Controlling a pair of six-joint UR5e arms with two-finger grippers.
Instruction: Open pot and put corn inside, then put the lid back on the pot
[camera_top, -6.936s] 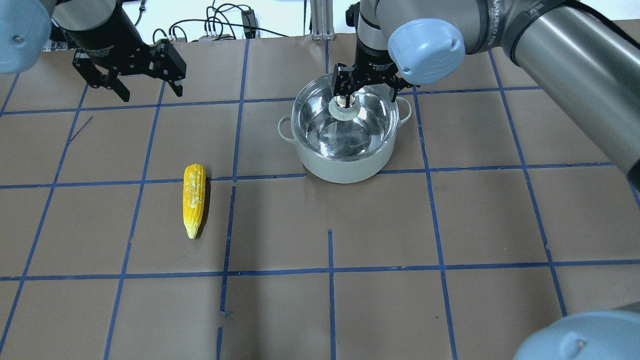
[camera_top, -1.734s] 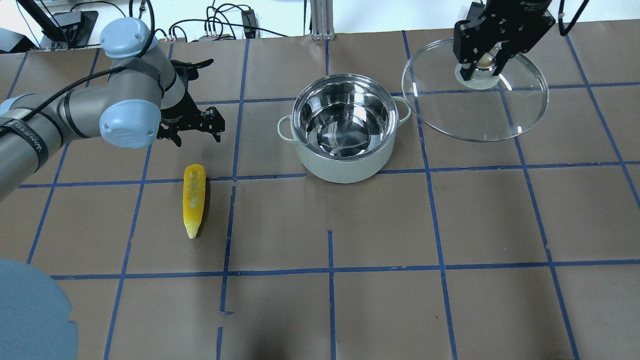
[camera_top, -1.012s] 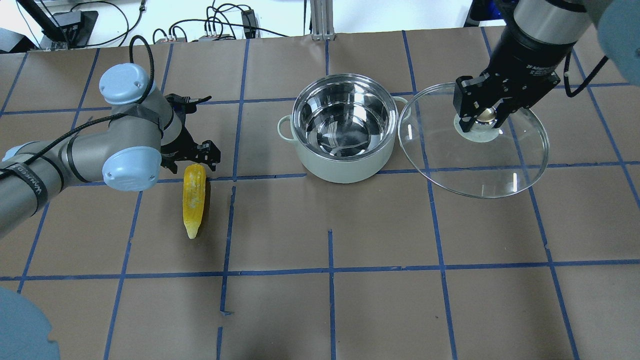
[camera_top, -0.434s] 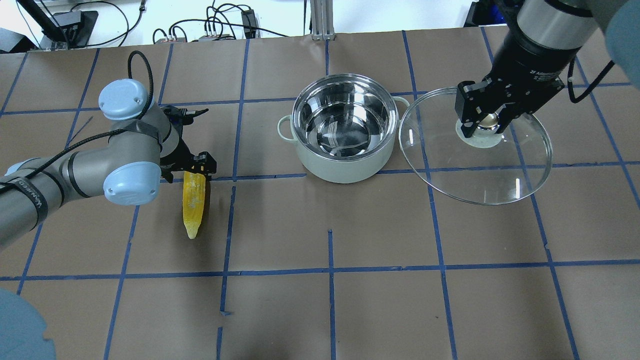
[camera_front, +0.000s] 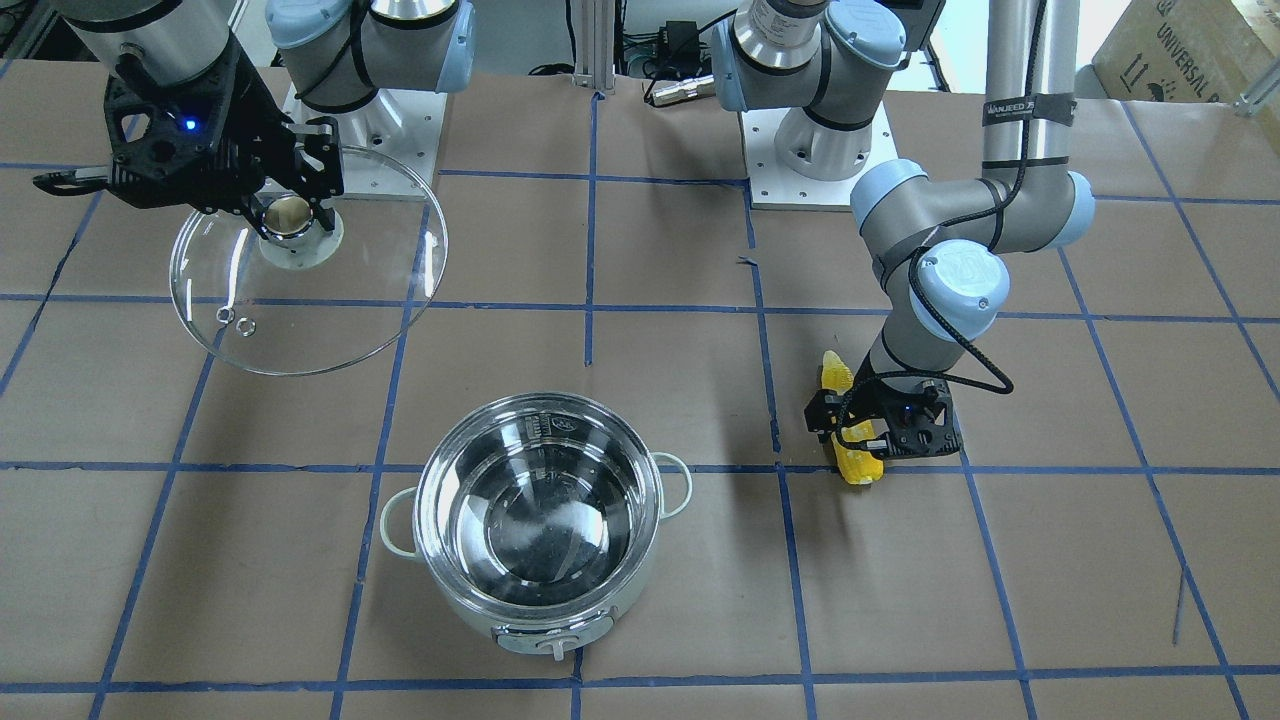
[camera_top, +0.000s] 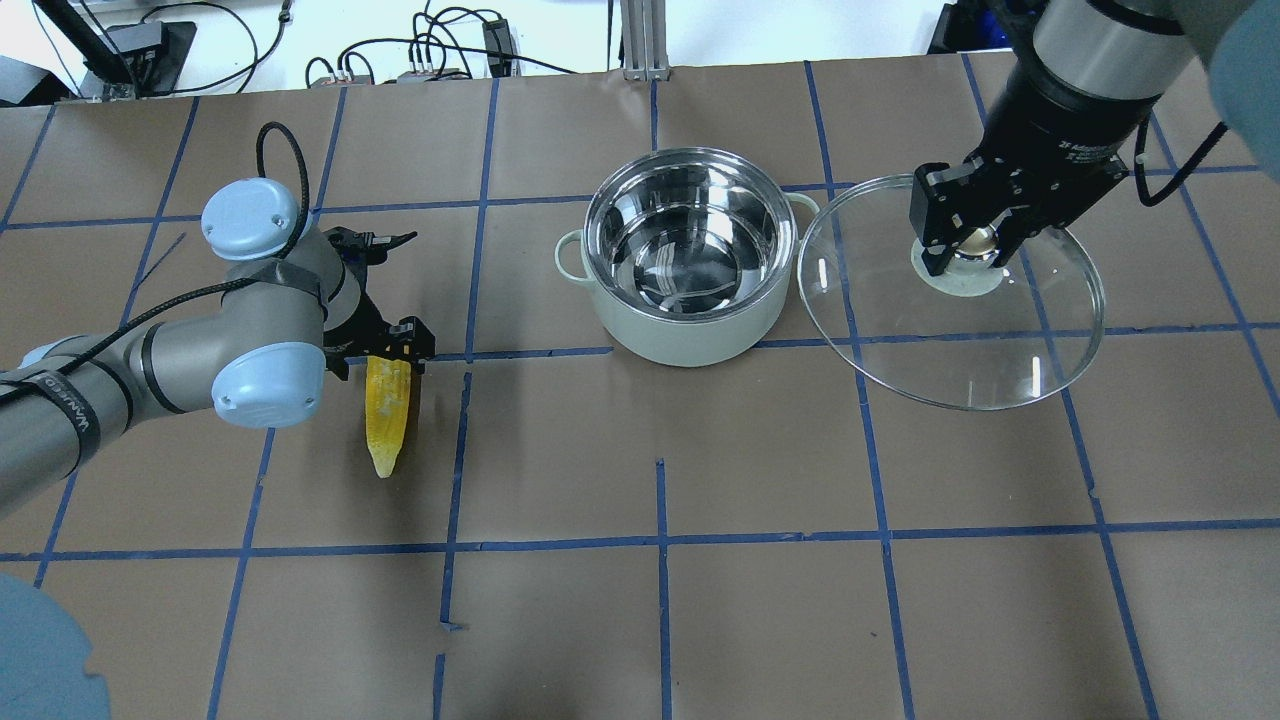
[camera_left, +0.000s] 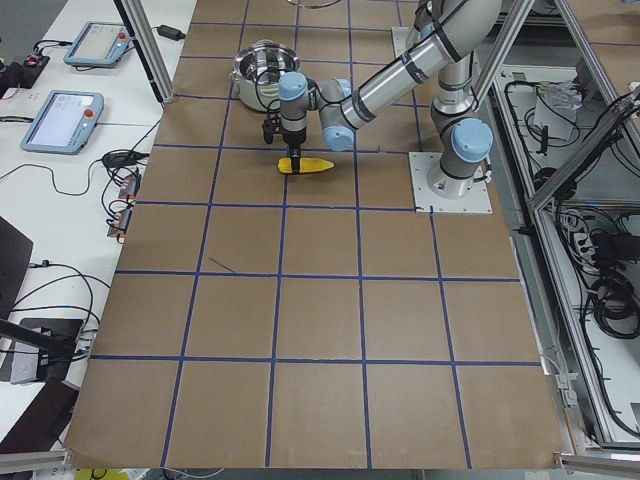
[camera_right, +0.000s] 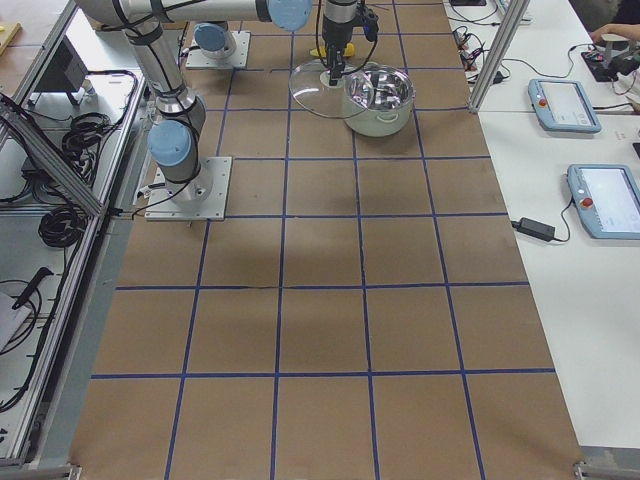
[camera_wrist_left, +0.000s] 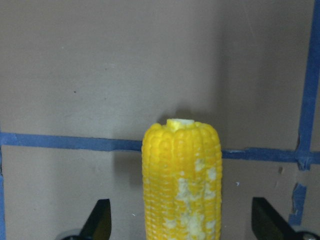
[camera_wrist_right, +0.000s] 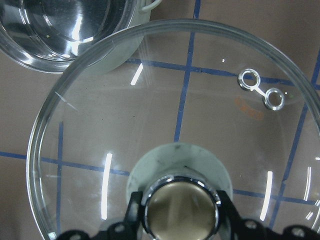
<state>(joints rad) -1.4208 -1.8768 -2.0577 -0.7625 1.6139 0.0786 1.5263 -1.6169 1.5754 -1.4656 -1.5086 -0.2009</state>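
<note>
The corn (camera_top: 388, 405) lies on the table left of the pot, its point toward the robot. My left gripper (camera_top: 378, 352) is open and low over the corn's thick end. The left wrist view shows the corn (camera_wrist_left: 182, 180) between the two spread fingers with a gap on each side. The pot (camera_top: 690, 330) stands open and empty near the table's middle. My right gripper (camera_top: 975, 245) is shut on the knob of the lid (camera_top: 980, 340). It holds the lid in the air just right of the pot, its rim overlapping the pot's handle.
Brown paper with blue tape lines covers the table (camera_top: 660, 600). Cables and a metal post (camera_top: 640, 40) sit at the far edge. The arm bases (camera_front: 800, 150) stand on the robot's side. Operator tablets (camera_right: 565, 100) lie on a side bench.
My right gripper lifted the lid off the pot and carried it to the right. My left gripper came down from the far left to straddle the corn's thick end.
</note>
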